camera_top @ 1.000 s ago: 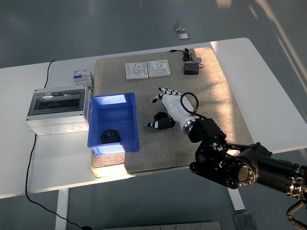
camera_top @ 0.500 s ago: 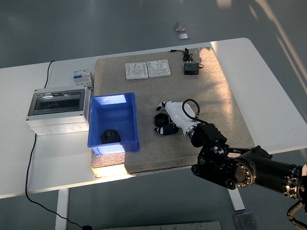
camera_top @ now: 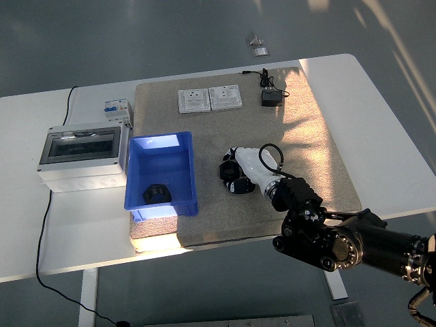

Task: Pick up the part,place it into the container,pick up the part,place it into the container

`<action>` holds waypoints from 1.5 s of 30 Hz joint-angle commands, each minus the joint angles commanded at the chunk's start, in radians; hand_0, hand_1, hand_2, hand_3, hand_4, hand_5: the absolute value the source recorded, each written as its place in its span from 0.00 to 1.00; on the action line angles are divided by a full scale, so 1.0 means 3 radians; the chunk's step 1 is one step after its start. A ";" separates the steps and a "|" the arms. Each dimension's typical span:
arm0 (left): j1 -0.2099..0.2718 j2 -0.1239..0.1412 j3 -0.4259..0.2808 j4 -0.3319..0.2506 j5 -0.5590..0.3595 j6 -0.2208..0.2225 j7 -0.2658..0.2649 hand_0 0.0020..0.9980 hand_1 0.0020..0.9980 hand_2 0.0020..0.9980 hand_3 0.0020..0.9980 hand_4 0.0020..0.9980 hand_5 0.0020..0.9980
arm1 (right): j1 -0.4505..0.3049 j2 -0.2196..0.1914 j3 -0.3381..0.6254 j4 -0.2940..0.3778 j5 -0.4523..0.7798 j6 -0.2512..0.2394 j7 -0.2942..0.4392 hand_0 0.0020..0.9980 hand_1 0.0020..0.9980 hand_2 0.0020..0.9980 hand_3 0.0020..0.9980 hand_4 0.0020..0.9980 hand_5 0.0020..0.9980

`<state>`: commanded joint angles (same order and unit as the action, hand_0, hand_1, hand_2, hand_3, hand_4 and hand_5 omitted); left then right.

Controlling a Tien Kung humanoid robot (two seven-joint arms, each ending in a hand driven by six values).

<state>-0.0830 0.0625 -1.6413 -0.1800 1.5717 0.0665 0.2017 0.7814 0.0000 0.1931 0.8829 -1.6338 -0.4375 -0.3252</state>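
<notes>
A blue container (camera_top: pixel 161 203) sits on the grey mat's left side with one black part (camera_top: pixel 155 193) lying in its near end. A second black part (camera_top: pixel 229 170) lies on the mat just right of the container. My right hand (camera_top: pixel 235 176), white with black fingertips, reaches in from the lower right with its fingers curled down around this part, which still rests on the mat. My left arm does not show.
A grey electrical box (camera_top: pixel 83 157) with a clear lid stands left of the container, a small breaker (camera_top: pixel 117 110) behind it. Two white socket plates (camera_top: pixel 210 99) and a black adapter (camera_top: pixel 272 98) with its cable lie at the mat's far side.
My right hand's fingers were spread above the mat; they have come down and curled around the black part beside the container. The part has hardly shifted.
</notes>
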 joint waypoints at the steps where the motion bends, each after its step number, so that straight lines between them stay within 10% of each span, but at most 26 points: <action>1: 0.0000 0.0000 0.0000 0.0000 0.0000 0.0000 0.0000 0.71 0.70 0.73 0.65 0.59 0.80 | 0.0000 0.0000 -0.0002 0.0001 -0.0008 0.0002 -0.0005 0.67 0.34 0.65 0.92 0.59 0.10; 2: -0.0001 -0.0001 0.0000 0.0000 0.0000 0.0000 0.0000 0.71 0.70 0.73 0.65 0.59 0.80 | 0.0000 0.0000 -0.0003 0.0003 -0.0018 0.0004 -0.0012 0.60 0.32 0.65 0.80 0.54 0.05; 21: 0.0013 -0.0004 0.0029 0.0000 -0.0001 -0.0009 -0.0007 0.71 0.70 0.73 0.64 0.59 0.80 | 0.0042 -0.0112 0.0358 0.0360 -0.0239 -0.0404 0.0204 0.50 0.26 0.64 0.69 0.33 0.00; 29: -0.0005 -0.0003 0.0045 0.0000 -0.0031 0.0003 -0.0027 0.71 0.70 0.74 0.64 0.58 0.80 | 0.0225 -0.0034 0.0312 0.0776 0.0038 -0.0686 0.0717 0.50 0.25 0.64 0.68 0.33 0.00; 37: -0.0012 0.0003 0.0054 0.0000 -0.0024 0.0004 -0.0027 0.71 0.70 0.74 0.64 0.58 0.80 | 0.0247 0.0000 -0.0081 0.0721 0.0737 -0.0693 0.1471 0.49 0.23 0.61 0.67 0.30 0.00; 38: -0.0008 0.0001 0.0059 0.0000 -0.0028 0.0001 -0.0025 0.71 0.70 0.74 0.64 0.59 0.80 | 0.0242 0.0000 -0.0110 0.0706 0.0811 -0.0688 0.1545 0.63 0.20 0.55 0.60 0.20 0.00; 45: -0.0001 -0.0012 0.0059 0.0000 -0.0017 -0.0007 -0.0027 0.71 0.70 0.74 0.64 0.58 0.80 | 0.0220 0.0000 -0.0225 0.0631 0.0973 -0.0555 0.1659 0.64 0.21 0.55 0.61 0.24 0.00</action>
<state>-0.0834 0.0588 -1.6237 -0.1800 1.5666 0.0643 0.1937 0.8474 0.0000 0.1255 1.0721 -1.3420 -0.6040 0.1725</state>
